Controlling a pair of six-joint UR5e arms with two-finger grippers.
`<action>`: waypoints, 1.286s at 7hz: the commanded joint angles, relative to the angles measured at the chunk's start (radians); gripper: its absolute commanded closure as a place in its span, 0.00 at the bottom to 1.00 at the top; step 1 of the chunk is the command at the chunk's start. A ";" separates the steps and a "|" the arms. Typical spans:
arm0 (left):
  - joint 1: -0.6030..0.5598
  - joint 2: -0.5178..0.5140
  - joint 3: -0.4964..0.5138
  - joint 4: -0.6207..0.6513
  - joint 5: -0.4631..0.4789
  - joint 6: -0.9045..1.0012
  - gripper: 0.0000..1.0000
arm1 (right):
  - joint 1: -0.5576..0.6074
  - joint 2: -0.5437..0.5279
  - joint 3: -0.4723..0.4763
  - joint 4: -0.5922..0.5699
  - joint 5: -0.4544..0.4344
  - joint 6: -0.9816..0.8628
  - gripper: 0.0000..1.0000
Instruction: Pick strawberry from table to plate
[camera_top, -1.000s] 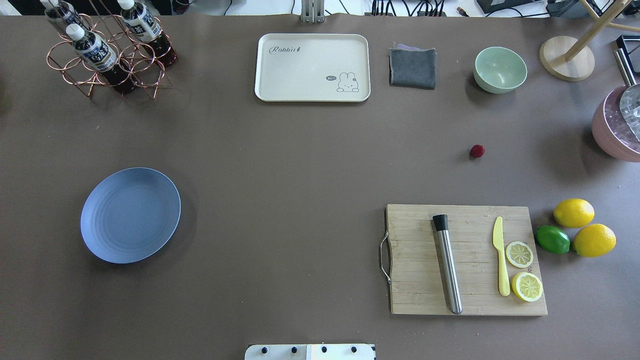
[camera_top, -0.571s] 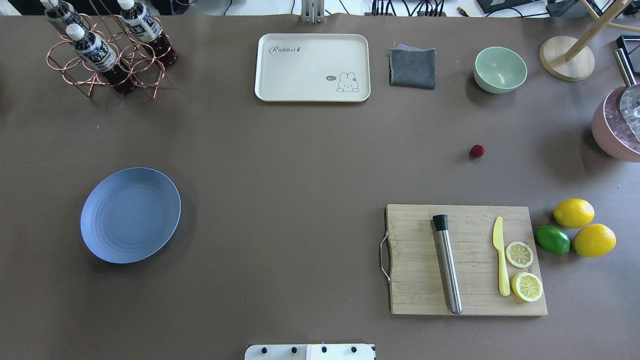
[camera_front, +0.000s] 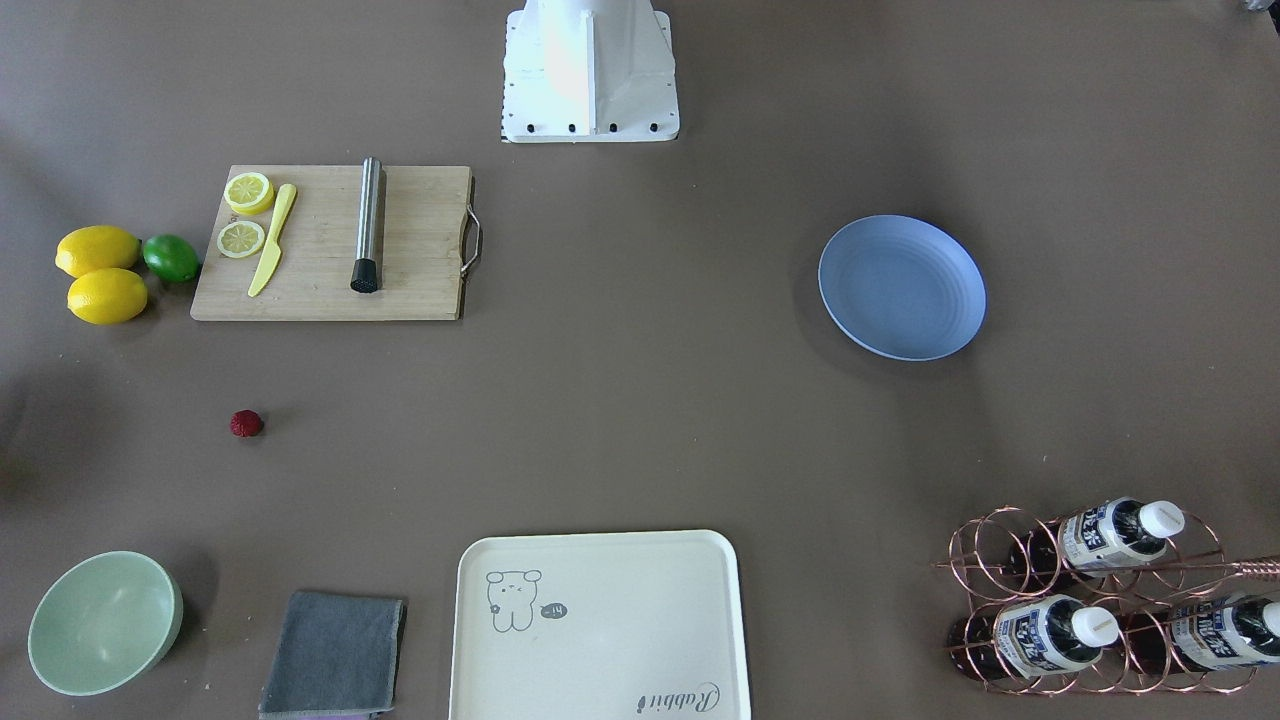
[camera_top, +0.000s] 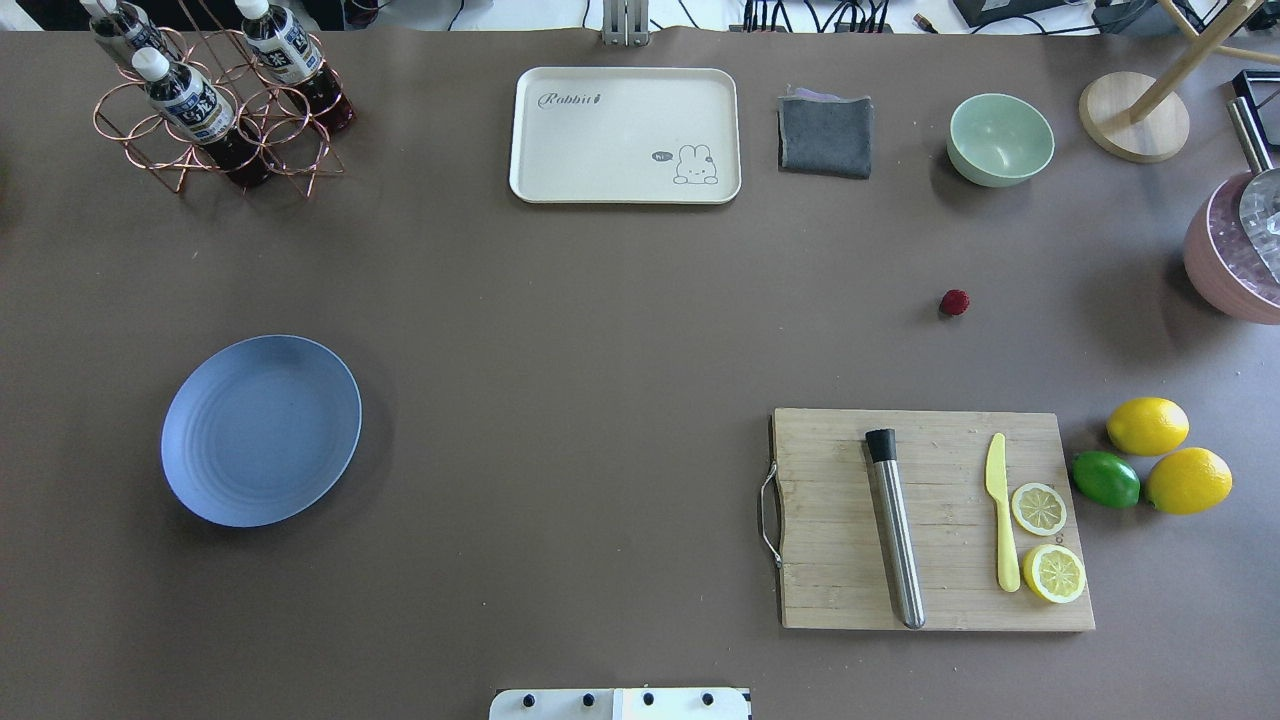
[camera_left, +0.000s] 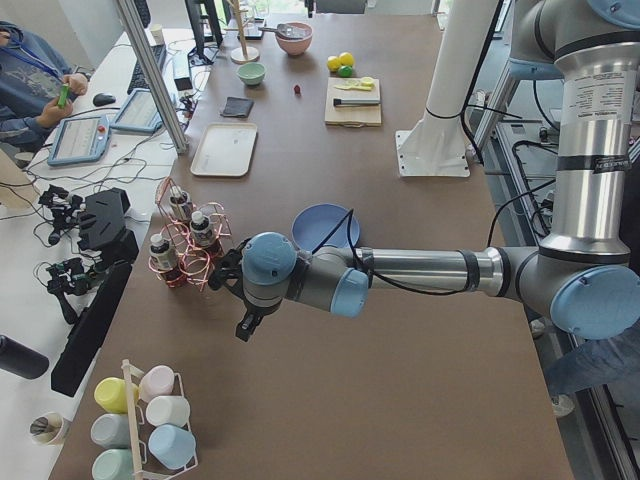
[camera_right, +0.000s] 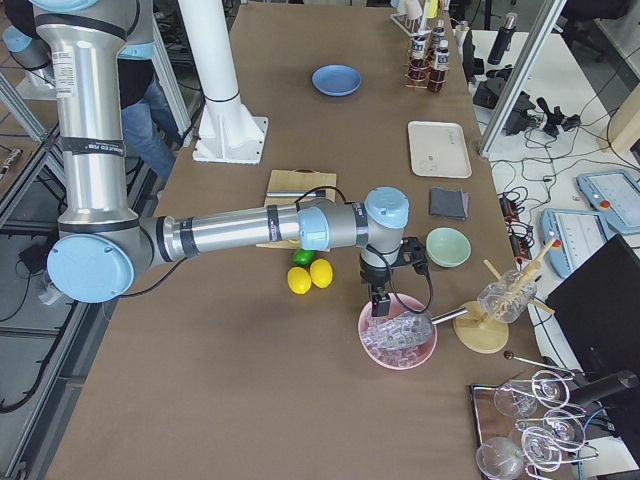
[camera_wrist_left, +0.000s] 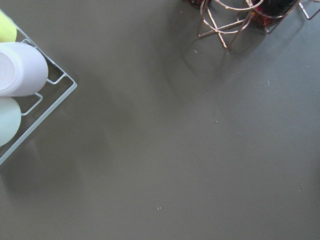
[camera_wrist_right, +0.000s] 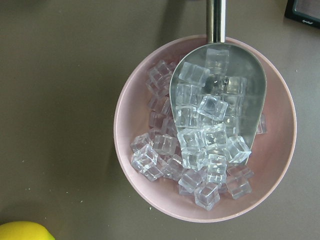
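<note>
Nearby, strawberry (camera_top: 954, 302) lies between bowl (camera_top: 1000, 140) and board (camera_top: 830, 520); left fingers (camera_left: 245, 326), right fingers (camera_right: 378, 301): cannot tell

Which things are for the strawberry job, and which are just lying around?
For the job: strawberry, plate, table.

Just lying about: cutting board, lemons, lime, green bowl, tray, grey cloth, bottle rack, pink ice bowl.
</note>
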 joint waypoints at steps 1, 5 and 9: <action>0.071 -0.036 -0.011 -0.080 -0.022 -0.025 0.02 | -0.003 0.036 0.009 0.003 0.007 0.131 0.00; 0.234 -0.042 -0.021 -0.221 -0.009 -0.446 0.01 | -0.078 0.082 0.072 0.003 -0.034 0.132 0.00; 0.545 0.026 -0.012 -0.598 0.218 -0.944 0.03 | -0.136 0.078 0.135 0.003 -0.047 0.275 0.00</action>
